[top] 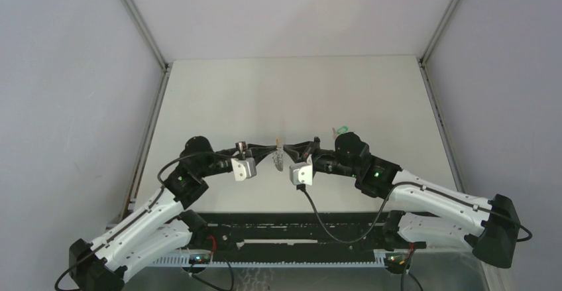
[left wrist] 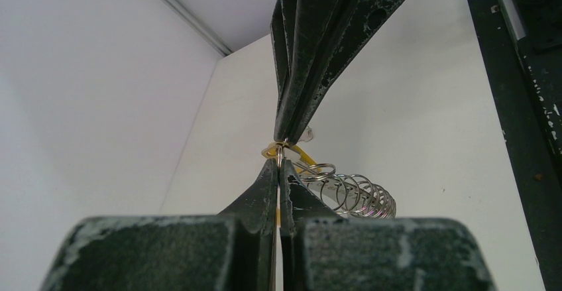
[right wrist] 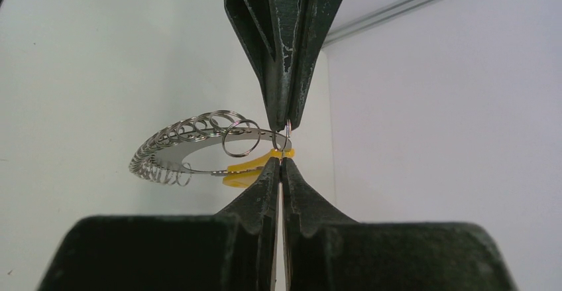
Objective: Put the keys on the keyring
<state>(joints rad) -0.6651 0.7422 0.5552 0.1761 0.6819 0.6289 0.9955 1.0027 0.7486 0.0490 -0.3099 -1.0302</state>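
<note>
the large round grey metal keyring hangs at centre frame, a thin ring beside its yellow part pinched between the clenched left gripper and right gripper. uneven pulling could twist it loose. the small green-headed metal key lies apart on the table, right of centre.

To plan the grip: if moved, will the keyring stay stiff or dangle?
The keyring looks like a flat metal plate, so it is probably stiff. Its small rings, hung through holes, likely swing. Held only by a thin ring, it may pivot.
</note>
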